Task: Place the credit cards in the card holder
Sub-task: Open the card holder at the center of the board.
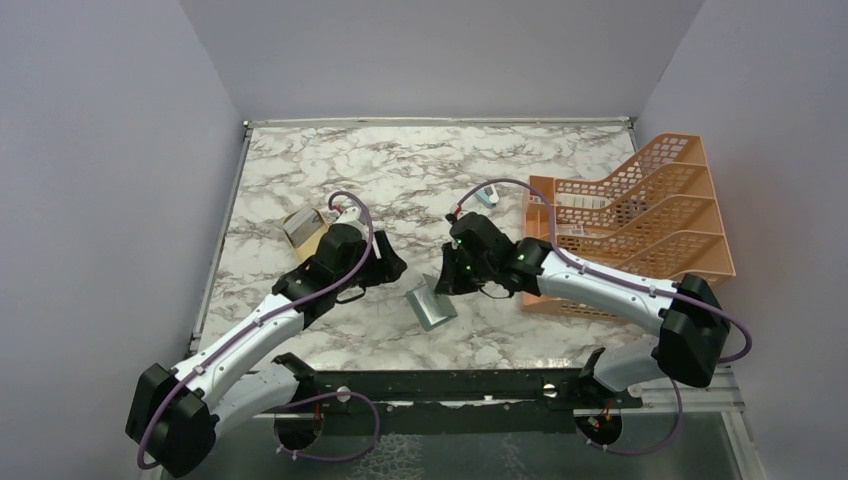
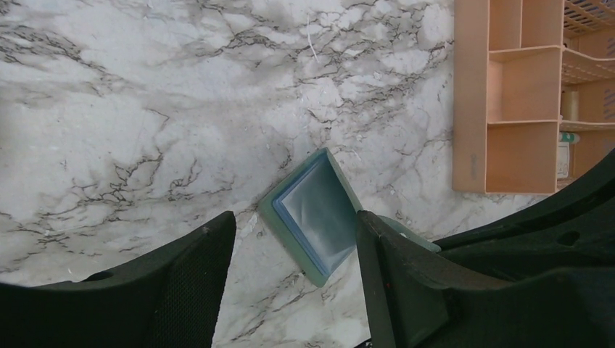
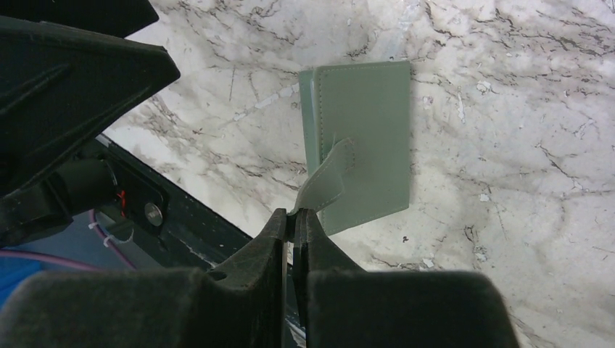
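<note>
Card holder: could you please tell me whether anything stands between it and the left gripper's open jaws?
Nothing visible does. Only marble table shows between the left gripper and the card holder. The right gripper, shut on its strap, holds it from the other side.

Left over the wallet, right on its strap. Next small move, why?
Probably close the left gripper on the card holder. It hangs open and empty above the card holder, whose pale inner pocket shows, while the right gripper is shut on its strap.
</note>
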{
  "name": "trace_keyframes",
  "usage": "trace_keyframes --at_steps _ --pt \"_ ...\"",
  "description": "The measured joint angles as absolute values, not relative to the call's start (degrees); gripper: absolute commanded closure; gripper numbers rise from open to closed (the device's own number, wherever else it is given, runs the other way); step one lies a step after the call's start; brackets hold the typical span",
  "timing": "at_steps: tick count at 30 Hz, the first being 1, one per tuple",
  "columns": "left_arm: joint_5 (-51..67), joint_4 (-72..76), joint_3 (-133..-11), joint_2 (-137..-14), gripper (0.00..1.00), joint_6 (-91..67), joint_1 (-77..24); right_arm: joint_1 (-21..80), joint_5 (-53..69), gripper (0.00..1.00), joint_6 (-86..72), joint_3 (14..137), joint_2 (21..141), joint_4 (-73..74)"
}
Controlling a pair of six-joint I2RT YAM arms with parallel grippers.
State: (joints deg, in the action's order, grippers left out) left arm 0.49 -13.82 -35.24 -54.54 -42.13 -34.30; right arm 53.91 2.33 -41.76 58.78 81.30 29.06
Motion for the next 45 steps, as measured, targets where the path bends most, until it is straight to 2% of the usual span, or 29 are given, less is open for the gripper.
trace_keyframes --at_steps 5,10,27,45 --pt "2.55 -12.86 -33.69 -55.55 0.43 -43.51 -34.3 53.54 1.34 0.99 -41.71 58.26 81.3 29.12" --pt "3.9 -12.05 -33.61 -56.9 0.41 -44.21 -34.3 51.81 -0.34 0.99 -41.54 56.45 80.97 29.1" --pt "8.93 -8.4 -33.61 -64.84 0.46 -45.95 -34.3 43.38 -2.28 0.99 -39.53 50.37 80.31 29.89" --pt "14.02 -1.72 -29.5 -69.34 0.47 -48.75 -34.33 40.82 -4.84 0.99 -39.11 47.44 80.18 29.95"
